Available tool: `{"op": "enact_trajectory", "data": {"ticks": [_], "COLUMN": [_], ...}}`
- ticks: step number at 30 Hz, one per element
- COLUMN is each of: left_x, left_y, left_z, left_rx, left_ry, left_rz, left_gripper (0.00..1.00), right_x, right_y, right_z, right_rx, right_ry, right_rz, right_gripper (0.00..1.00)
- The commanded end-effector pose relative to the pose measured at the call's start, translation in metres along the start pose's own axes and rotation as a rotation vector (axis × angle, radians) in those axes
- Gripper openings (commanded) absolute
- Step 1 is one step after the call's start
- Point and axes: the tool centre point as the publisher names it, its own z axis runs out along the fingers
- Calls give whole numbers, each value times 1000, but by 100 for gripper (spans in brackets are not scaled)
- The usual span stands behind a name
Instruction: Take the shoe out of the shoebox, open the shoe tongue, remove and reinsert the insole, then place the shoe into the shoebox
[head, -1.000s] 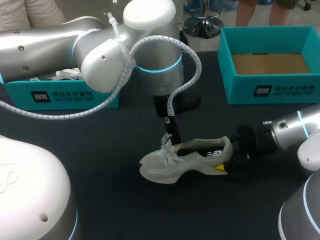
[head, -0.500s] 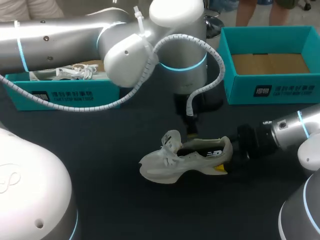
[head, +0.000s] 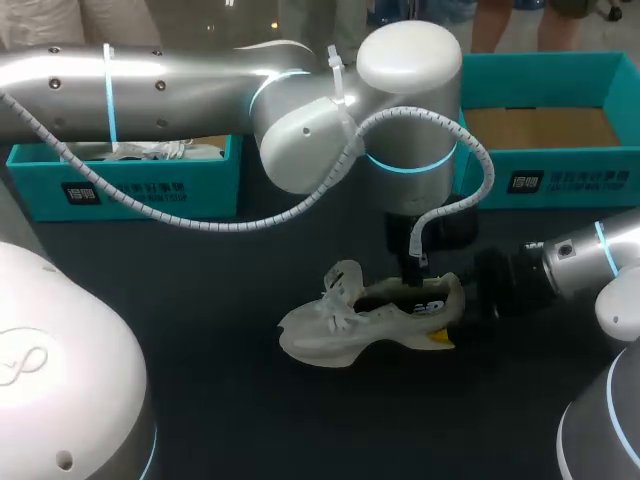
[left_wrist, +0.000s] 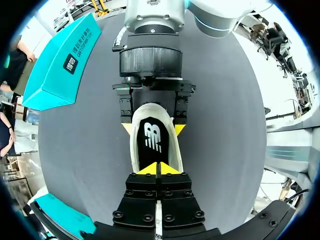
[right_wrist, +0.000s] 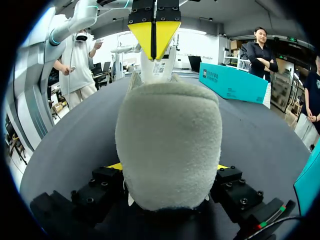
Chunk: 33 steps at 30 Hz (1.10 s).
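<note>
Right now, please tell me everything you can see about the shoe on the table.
The shoe is a cream-white sneaker with white laces, standing on its sole on the dark table. Its tongue is pulled up, and a black insole with white print lies inside. The right gripper clamps the heel from both sides; the left gripper, tips together, hangs over the opening near the insole.

Left arm is extended past the middle, left gripper pointed downward, fingertips pressed together. Right gripper is tilted downward, clamped on the shoe heel.

Silver arm, cyan ring, ribbed cable.
</note>
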Motion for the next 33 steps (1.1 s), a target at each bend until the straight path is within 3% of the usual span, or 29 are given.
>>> {"op": "enact_trajectory", "data": {"ticks": [1,33], "left_x": [-2,2], "left_y": [-5,1], "left_z": [11,17], "left_rx": [-8,-15], "left_ry": [18,29], "left_rz": [1,-12], "left_gripper": [0,0], "right_x": [0,0], "right_y": [1,1], "right_z": [2,2], "right_rx": [5,5], "right_ry": [-1,-1], "right_rz": [0,0], "right_gripper": [0,0]}}
